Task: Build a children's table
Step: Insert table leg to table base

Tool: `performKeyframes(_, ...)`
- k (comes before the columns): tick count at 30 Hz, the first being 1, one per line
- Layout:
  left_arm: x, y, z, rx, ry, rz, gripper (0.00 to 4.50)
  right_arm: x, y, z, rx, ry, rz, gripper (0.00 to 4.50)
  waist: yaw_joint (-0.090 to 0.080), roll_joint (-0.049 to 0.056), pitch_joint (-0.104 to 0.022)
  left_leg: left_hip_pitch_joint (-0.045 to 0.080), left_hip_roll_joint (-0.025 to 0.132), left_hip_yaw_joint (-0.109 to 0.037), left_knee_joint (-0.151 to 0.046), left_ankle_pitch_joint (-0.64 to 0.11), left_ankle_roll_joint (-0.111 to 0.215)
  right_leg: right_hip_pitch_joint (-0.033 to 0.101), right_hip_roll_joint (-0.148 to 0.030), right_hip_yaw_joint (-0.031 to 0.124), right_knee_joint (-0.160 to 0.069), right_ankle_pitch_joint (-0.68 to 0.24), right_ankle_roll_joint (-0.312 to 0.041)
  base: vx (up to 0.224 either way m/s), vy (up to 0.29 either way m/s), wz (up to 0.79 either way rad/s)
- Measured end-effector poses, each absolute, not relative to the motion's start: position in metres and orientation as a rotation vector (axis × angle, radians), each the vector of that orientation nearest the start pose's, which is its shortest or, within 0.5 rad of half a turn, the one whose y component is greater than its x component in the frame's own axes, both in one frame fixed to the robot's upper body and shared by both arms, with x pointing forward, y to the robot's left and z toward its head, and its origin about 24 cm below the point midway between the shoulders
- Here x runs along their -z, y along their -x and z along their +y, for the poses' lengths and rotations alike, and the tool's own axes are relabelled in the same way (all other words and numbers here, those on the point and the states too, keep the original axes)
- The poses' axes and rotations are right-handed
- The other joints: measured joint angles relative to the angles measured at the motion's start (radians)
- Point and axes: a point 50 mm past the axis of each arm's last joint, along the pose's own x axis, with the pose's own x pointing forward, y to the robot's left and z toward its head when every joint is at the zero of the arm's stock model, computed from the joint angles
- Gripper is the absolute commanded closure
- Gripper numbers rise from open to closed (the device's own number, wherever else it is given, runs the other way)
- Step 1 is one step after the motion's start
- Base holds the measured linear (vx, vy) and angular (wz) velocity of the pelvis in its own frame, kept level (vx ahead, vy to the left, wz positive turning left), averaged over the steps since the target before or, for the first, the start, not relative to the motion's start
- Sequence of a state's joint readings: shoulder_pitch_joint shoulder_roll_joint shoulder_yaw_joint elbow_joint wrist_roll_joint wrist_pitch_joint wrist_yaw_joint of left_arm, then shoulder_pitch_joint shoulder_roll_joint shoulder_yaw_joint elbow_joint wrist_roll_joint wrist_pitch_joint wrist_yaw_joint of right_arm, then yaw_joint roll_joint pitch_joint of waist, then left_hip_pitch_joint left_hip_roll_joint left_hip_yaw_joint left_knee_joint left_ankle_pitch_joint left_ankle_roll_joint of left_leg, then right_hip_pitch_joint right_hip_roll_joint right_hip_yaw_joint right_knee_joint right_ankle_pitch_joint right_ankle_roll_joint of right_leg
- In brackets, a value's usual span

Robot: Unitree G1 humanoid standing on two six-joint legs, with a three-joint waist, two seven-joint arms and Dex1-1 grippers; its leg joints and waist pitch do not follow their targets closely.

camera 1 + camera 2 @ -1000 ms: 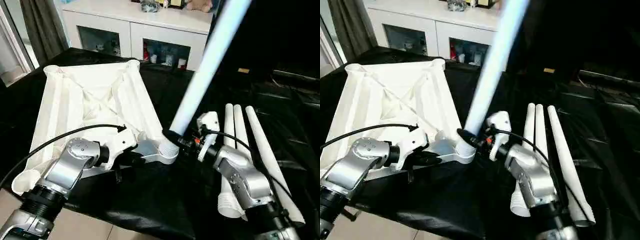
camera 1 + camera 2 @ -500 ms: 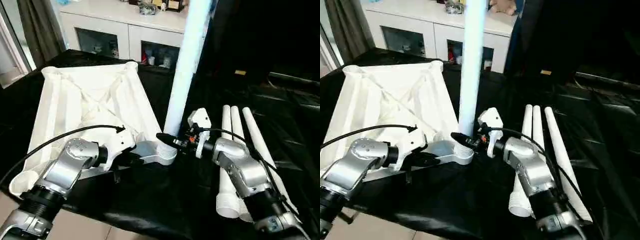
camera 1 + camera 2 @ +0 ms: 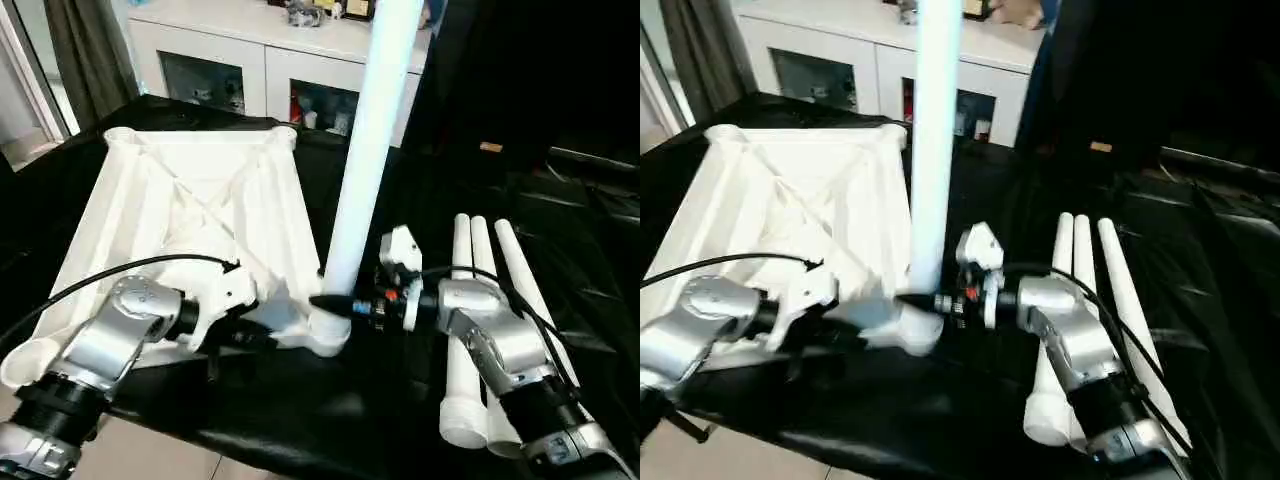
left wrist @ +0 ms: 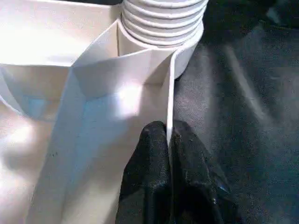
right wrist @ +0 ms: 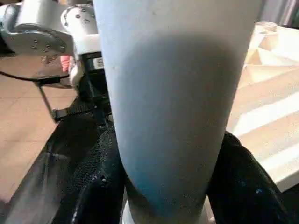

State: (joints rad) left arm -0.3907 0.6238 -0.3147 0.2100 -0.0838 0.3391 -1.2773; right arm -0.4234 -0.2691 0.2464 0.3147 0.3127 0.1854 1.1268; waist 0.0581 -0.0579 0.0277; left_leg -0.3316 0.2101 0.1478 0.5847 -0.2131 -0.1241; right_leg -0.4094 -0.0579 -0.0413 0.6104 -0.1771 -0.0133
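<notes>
The white table top (image 3: 190, 215) lay upside down on the black cloth (image 3: 300, 410) that covered the tabletop, taking up the left half of the scene, its raised rim and crossing ribs facing up. A round socket showed at each far corner, and another at the near left corner.

At the near right corner socket (image 3: 328, 330) one white leg (image 3: 365, 150) stood almost upright, its ribbed end seated in the socket and its long tube rising out of the top of the head views. The right gripper (image 3: 330, 301) reached in from the right and held this leg low down, just above the socket, its jaws closed around the tube; in the right wrist view the black fingers (image 5: 93, 186) pressed against both sides of the leg.

The left gripper (image 4: 169, 140) came in from the near left and pinched the thin rim wall of the table top just beside that same socket, jaws narrow with the wall between them.

Three more legs (image 3: 480, 290) lay side by side, the rightmost a little apart from the other two, on the cloth to the right, running from near to far, their wide ribbed ends nearest the robot.

Beyond the tabletop stood a white cabinet (image 3: 250, 60) with glass-front shelves.
</notes>
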Motion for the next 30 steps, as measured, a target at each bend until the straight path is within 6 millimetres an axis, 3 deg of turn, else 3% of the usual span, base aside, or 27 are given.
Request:
performKeyframes(5,-0.056,-0.276,0.175,1.332,-0.41,0.6,4.5,-0.063,-0.288,-0.097,-1.363,-0.003,0.163,2.63,0.003,0.0,0.0,0.001,0.0,0.0,0.0,-0.001,0.001,0.002,-0.001,0.0,0.0,-0.002,0.0,0.0,0.0,0.0)
performKeyframes(11,-0.05,-0.295,0.169,1.152,-0.407,0.585,4.5,-0.054,-0.31,-0.088,-1.085,0.002,0.15,2.64,-0.01,-0.001,0.001,0.009,-0.002,-0.001,0.001,-0.001,0.001,0.007,-0.001,0.0,-0.001,-0.006,0.007,-0.038,-0.001,-0.02)
performKeyframes(15,-0.048,-0.307,0.163,1.048,-0.373,0.588,4.5,-0.052,-0.325,-0.077,-0.895,-0.049,0.155,2.64,-0.026,0.002,0.004,0.006,-0.002,-0.007,-0.002,-0.001,0.001,0.007,-0.002,-0.011,-0.017,-0.006,0.008,-0.056,0.01,-0.07)
performKeyframes(19,-0.049,-0.317,0.158,0.968,-0.355,0.594,4.5,-0.053,-0.337,-0.068,-0.751,-0.075,0.168,2.64,-0.033,0.004,0.005,0.002,-0.001,-0.018,-0.002,-0.001,0.001,0.007,-0.004,-0.027,-0.034,-0.006,0.008,-0.013,0.005,-0.03)
performKeyframes(22,-0.048,-0.328,0.149,0.88,-0.341,0.601,4.5,-0.054,-0.351,-0.057,-0.586,-0.099,0.193,2.64,-0.042,0.004,0.007,0.001,-0.002,-0.022,0.001,-0.001,0.001,0.006,-0.004,-0.029,-0.036,-0.006,0.008,-0.019,0.008,-0.05)
performKeyframes(25,-0.048,-0.331,0.143,0.841,-0.335,0.601,4.5,-0.055,-0.355,-0.052,-0.502,-0.097,0.194,2.64,-0.052,0.003,0.008,0.001,-0.002,-0.023,0.001,-0.001,0.001,0.006,-0.004,-0.031,-0.037,-0.006,0.008,0.0,0.0,0.0)
performKeyframes(30,-0.05,-0.335,0.14,0.807,-0.335,0.6,4.5,-0.057,-0.359,-0.044,-0.434,-0.083,0.187,2.64,-0.055,0.0,0.011,0.0,-0.002,-0.024,0.0,-0.001,0.001,0.005,-0.004,-0.033,-0.039,-0.006,0.008,0.0,0.0,0.0)
